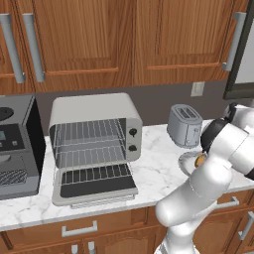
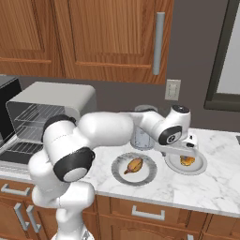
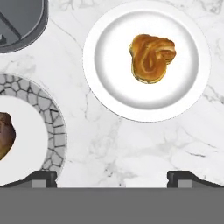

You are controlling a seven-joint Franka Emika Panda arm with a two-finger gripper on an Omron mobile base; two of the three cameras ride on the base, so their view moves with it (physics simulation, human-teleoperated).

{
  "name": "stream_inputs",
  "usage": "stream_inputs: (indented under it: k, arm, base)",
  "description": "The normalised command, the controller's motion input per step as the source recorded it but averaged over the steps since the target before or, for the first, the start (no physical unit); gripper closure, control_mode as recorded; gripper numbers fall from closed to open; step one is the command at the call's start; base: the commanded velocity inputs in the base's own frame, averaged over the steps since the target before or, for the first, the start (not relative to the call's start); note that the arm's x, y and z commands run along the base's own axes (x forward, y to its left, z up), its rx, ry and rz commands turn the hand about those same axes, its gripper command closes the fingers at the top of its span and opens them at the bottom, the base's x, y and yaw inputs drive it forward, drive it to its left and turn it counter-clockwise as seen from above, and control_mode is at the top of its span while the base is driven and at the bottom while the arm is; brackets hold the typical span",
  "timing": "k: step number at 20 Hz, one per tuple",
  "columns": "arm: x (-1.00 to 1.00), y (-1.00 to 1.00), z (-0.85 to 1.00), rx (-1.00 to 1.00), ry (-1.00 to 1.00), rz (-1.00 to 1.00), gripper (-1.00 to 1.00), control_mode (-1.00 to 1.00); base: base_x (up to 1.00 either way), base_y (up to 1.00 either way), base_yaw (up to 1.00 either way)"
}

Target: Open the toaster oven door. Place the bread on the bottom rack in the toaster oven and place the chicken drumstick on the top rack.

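The toaster oven [image 1: 94, 106] stands on the counter with its door [image 1: 94, 187] folded down flat. Inside show the top rack [image 1: 89, 133] and the bottom rack [image 1: 92, 156], both bare. The bread [image 3: 151, 57], a golden knot, lies on a white plate [image 3: 109, 74]; the right base view also shows the bread [image 2: 187, 161]. The chicken drumstick [image 2: 134, 165] rests on a plate with a patterned rim [image 2: 119, 174], and the drumstick's end [image 3: 5, 135] shows at the hand view's left edge. My gripper [image 3: 113, 177] hovers open above the counter beside the bread plate, holding nothing; in the right base view the gripper [image 2: 185, 151] is over that plate.
A small silver toaster [image 1: 184, 126] stands right of the oven, and a dark coffee machine [image 1: 17, 149] stands to its left. The toaster stands behind the plates. Wooden cabinets hang above.
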Motion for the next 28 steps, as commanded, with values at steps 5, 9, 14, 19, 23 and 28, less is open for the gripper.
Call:
stream_inputs:
  k: [5,9,14,19,23,28]
  arm:
    - [0.23,-0.20,-0.20,0.00,0.00,0.00,-1.00,-1.00]
    - [0.29,-0.11,-0.19,0.00,0.00,0.00,-1.00,-1.00]
    - [0.22,-0.15,-0.15,0.00,0.00,0.00,-1.00,-1.00]
    - [0.21,-0.20,-0.16,0.00,0.00,0.00,-1.00,-1.00]
    - [0.28,-0.10,-0.09,0.00,0.00,0.00,-1.00,-1.00]
    - [0.27,-0.07,-0.07,0.00,0.00,0.00,-1.00,-1.00]
  base:
    - [0.00,0.00,0.00]
    - [0.00,0.00,0.00]
    - [0.00,0.00,0.00]
    - [0.00,0.00,0.00]
    - [0.00,0.00,0.00]
    - [0.00,0.00,0.00]
